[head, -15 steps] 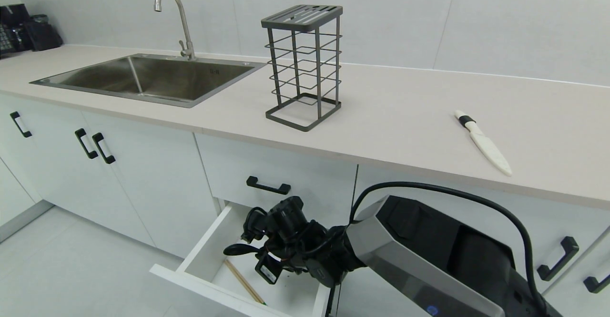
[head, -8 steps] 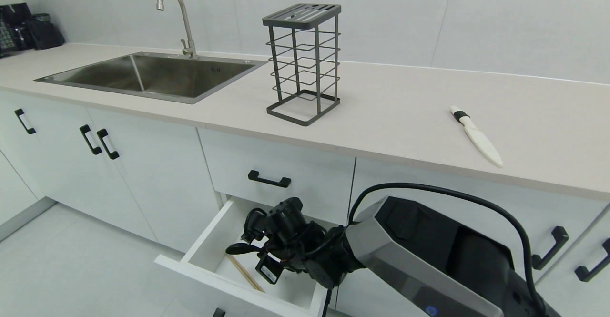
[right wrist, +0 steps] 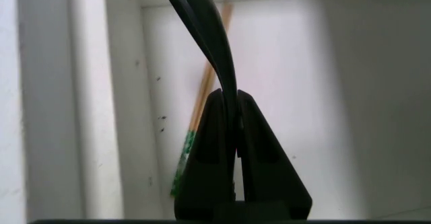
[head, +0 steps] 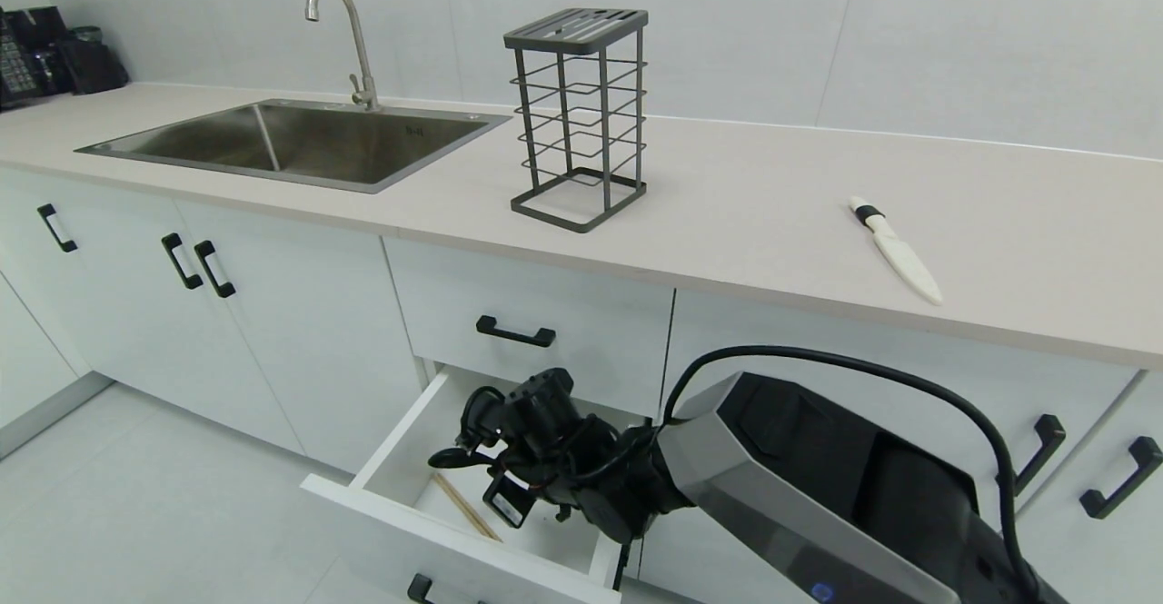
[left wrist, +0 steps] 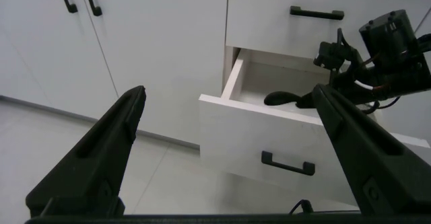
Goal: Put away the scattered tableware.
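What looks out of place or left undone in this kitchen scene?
The white knife lies loose on the countertop, well apart from the empty knife rack. The lower drawer stands open, chopsticks inside, with the right gripper shut on a black spoon above it. Nothing looks spilled or damaged.

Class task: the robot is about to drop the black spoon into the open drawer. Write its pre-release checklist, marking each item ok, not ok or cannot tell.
1. The drawer pulled open: ok.
2. The right claw shut on the black spoon: ok.
3. Spoon over the drawer's inside, past its front: ok.
4. The chopsticks clear of the landing spot: cannot tell.
5. The left claw open, away from the drawer: ok.
6. All tableware off the countertop: not ok, a knife lies there.
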